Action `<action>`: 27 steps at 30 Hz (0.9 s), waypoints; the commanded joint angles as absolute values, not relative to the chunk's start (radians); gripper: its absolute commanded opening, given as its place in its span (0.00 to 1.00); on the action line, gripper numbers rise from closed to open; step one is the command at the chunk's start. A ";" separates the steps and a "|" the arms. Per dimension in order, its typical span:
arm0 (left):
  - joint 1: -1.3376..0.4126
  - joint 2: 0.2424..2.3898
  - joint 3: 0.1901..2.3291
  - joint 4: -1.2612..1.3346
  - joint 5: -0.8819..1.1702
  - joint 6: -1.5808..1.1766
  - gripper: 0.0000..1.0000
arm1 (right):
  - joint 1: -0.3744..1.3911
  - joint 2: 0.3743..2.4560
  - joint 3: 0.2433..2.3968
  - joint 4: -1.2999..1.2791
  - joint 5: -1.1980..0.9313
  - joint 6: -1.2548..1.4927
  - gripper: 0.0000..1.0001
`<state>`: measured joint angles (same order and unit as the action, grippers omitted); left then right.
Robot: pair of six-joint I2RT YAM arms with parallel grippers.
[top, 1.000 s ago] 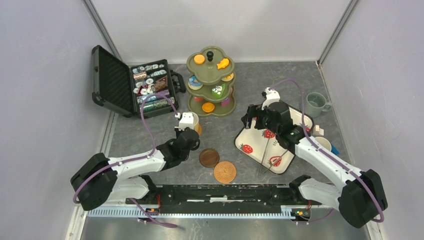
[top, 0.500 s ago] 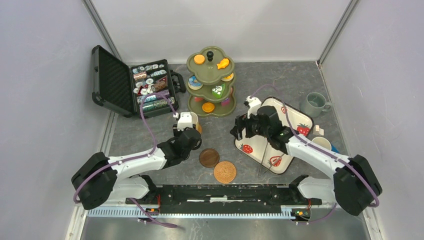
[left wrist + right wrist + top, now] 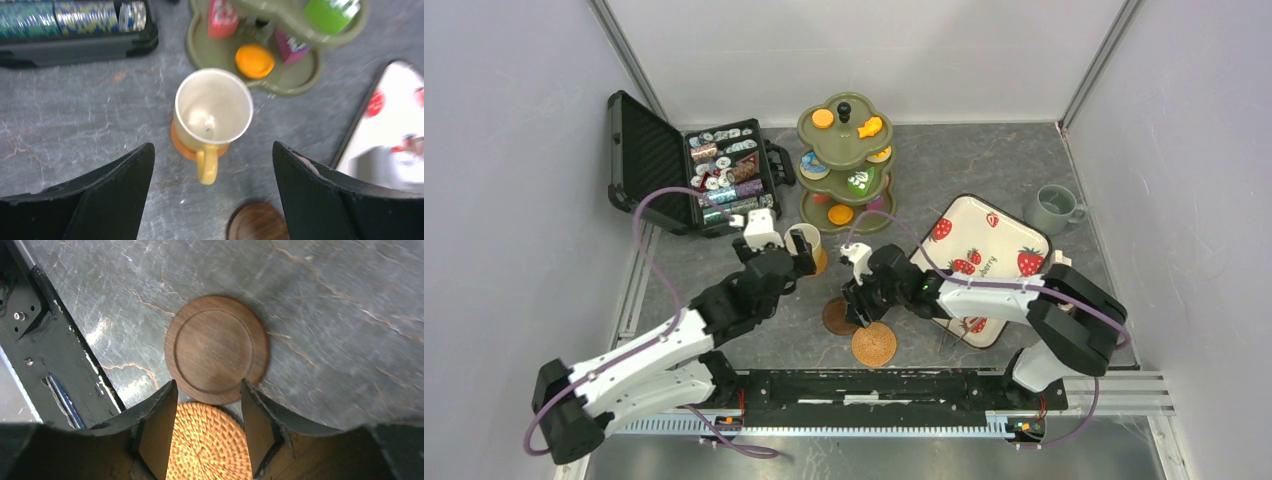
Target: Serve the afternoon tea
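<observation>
The right gripper (image 3: 208, 390), fingers parted over the wooden coaster (image 3: 215, 340), leaves the woven coaster (image 3: 207, 445) where it lies; the left gripper (image 3: 212, 147) gapes above the yellow mug (image 3: 212, 107).

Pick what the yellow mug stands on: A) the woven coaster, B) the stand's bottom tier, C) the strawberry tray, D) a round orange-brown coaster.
D: in the left wrist view the yellow mug sits on a round orange-brown coaster, whose rim shows under its base.
</observation>
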<state>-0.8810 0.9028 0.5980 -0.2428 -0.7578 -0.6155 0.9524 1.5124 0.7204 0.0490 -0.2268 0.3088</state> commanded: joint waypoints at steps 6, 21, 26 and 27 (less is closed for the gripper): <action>-0.876 0.672 0.812 -0.300 -0.857 -0.496 1.00 | 0.992 1.650 0.816 0.115 -0.191 0.328 0.46; -0.877 0.488 0.887 -0.055 -1.013 0.040 1.00 | 0.991 1.811 0.936 0.019 0.221 0.341 0.42; -0.876 0.479 0.814 0.041 -1.028 0.133 1.00 | 0.980 1.874 1.012 -0.028 0.296 0.317 0.42; -0.876 0.479 0.805 0.044 -1.029 0.138 1.00 | 0.976 1.881 1.017 -0.030 0.310 0.316 0.42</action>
<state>-0.8806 0.4774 0.8436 -0.0631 -0.9901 -0.0105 0.9924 1.8225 0.9840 0.0711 0.1749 0.3367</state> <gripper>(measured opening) 0.996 0.418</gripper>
